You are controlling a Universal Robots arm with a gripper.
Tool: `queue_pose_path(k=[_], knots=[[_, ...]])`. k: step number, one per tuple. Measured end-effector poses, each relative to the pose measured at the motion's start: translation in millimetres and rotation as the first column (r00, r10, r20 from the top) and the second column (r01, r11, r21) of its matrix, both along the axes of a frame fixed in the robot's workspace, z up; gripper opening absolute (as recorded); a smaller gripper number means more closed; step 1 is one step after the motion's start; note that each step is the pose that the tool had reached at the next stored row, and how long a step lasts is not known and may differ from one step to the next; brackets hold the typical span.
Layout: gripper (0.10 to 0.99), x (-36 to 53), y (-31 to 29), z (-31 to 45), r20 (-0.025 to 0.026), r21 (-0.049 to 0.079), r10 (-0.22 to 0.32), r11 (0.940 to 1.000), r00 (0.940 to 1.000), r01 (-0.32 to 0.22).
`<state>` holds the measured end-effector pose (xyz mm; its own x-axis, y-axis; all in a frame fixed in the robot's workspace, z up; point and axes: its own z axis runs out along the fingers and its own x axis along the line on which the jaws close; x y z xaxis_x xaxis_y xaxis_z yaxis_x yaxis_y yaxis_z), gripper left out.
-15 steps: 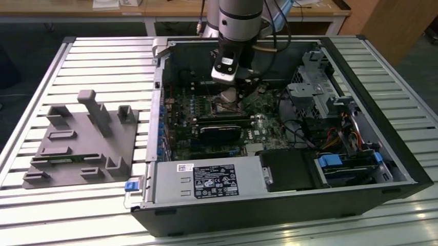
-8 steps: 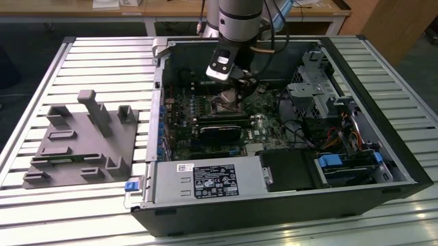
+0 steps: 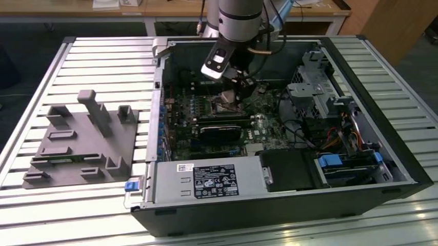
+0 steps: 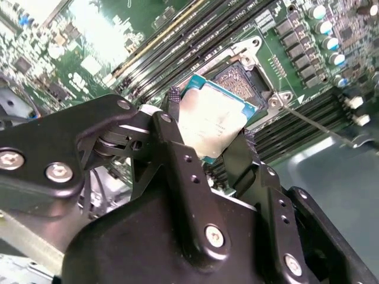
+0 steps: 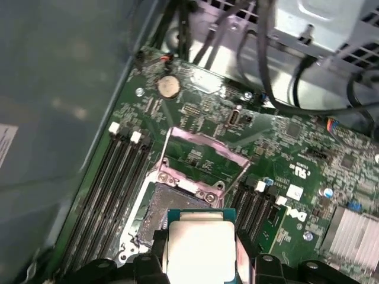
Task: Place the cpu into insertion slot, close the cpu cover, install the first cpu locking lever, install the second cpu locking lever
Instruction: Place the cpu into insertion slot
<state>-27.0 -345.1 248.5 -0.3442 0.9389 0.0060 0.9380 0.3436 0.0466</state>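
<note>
Almost over the socket: chip pinched at its edges

The black two-fingered gripper (image 4: 210, 121) is clamped on the small flat square cpu (image 4: 214, 118) with the pale grey metallic face, one finger (image 4: 177, 154) on each of two opposite edges. The cpu hangs just above the insertion slot (image 4: 241, 80), the small square socket with a silvery metal rim and a dark centre. It covers part of the slot, and the rest of the slot's centre lies bare beside it. Whether any edge of the chip touches the rim I cannot tell.

The silvery frame-shaped cpu cover (image 5: 204, 155) is hinged at one edge of the slot and stands tilted up, clear of the opening. A thin silvery locking lever (image 4: 311, 123) angles away from the slot's corner.

The likely trouble is a skewed landing. The chip looks offset from the slot, so let go here it could catch the rim or press the contacts unevenly. Held only by its edges, it could also slip and tilt.

By count: one cpu, one insertion slot, one cpu cover, one gripper with two fingers, and one lever that I can make out. Several long black memory slots (image 5: 121, 177) flank the slot on the green circuit board (image 5: 284, 148). Their number is uncertain.
</note>
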Motion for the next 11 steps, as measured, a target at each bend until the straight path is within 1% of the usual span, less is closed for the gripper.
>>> queue_pose_path(k=[3,6,9,11], knots=[[0.537,0.0,0.0,-0.6,0.0003,-0.001,-0.053,0.9986,0.9986,0.053],[0.537,0.0,0.0,-1.3,0.0007,-0.002,-0.103,0.9946,0.9946,0.103],[0.537,0.0,0.0,-2.2,0.0011,-0.002,-0.155,0.9880,0.9880,0.155],[0.537,0.0,0.0,-3.1,0.0011,-0.003,-0.192,0.9815,0.9815,0.192]])
